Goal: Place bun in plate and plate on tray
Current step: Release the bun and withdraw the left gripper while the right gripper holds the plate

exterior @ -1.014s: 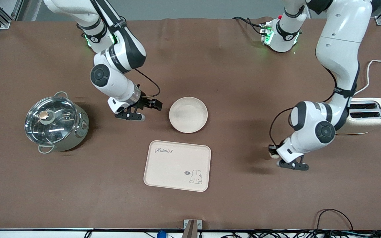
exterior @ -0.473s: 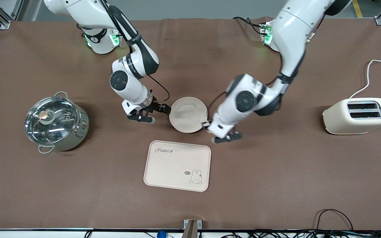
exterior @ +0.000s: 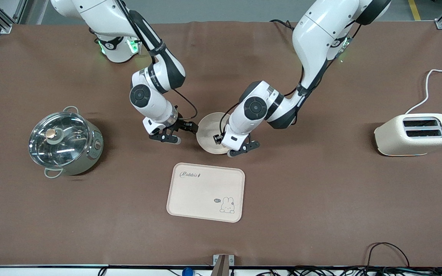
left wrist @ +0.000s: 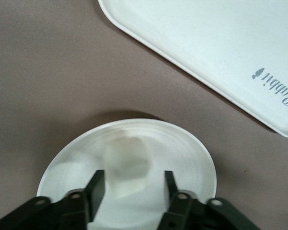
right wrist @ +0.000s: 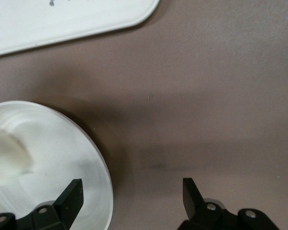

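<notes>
The round plate point(exterior: 208, 132) lies mid-table, just farther from the front camera than the Rabbit tray point(exterior: 198, 195). My left gripper point(exterior: 224, 146) hangs open over the plate's edge toward the left arm's end. In the left wrist view the bun point(left wrist: 127, 165) sits in the plate point(left wrist: 197, 158) between the spread fingers point(left wrist: 133, 184), touching neither. The left hand hides the bun in the front view. My right gripper point(exterior: 185, 133) is open at the plate's other edge. In the right wrist view it point(right wrist: 132, 191) straddles the plate's rim point(right wrist: 103, 177), with the bun point(right wrist: 7, 155) in the plate.
A steel pot with a glass lid point(exterior: 64, 142) stands toward the right arm's end. A cream toaster point(exterior: 414, 134) with a white cable stands toward the left arm's end. The tray's corner shows in both wrist views point(left wrist: 221, 43) point(right wrist: 62, 19).
My left arm swung from near the toaster to the plate with the bun, then opened; the bun now lies in the plate. My right gripper came down at the plate's rim.
</notes>
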`<move>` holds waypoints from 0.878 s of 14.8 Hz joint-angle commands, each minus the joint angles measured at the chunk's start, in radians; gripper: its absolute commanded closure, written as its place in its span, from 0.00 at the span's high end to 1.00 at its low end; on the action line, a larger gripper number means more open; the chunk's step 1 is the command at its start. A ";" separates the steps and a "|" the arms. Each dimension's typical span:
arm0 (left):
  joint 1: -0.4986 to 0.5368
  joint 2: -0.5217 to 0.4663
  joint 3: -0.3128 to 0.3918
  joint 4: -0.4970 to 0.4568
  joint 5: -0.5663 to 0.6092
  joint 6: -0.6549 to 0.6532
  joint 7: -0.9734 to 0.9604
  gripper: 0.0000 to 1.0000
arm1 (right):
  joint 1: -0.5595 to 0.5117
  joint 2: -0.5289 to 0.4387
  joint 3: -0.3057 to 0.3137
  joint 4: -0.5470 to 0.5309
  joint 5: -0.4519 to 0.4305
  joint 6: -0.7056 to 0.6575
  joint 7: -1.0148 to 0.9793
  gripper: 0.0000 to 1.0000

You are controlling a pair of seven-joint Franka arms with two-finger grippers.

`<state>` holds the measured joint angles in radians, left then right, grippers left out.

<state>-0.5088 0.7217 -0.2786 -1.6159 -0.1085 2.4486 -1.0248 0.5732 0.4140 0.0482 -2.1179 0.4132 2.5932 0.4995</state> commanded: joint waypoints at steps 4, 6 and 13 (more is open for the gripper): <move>0.012 -0.011 0.015 0.025 0.123 -0.042 0.005 1.00 | 0.037 0.048 -0.007 0.019 0.024 0.030 0.004 0.64; 0.088 -0.048 0.018 0.027 0.278 -0.138 0.105 1.00 | 0.040 0.054 -0.007 0.022 0.024 0.030 0.004 0.61; 0.449 -0.255 0.012 0.041 0.306 -0.387 0.863 1.00 | 0.054 0.072 -0.007 0.047 0.026 0.031 0.005 0.57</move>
<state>-0.1364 0.5450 -0.2571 -1.5455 0.1777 2.1008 -0.2997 0.6075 0.4683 0.0482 -2.0918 0.4142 2.6193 0.5006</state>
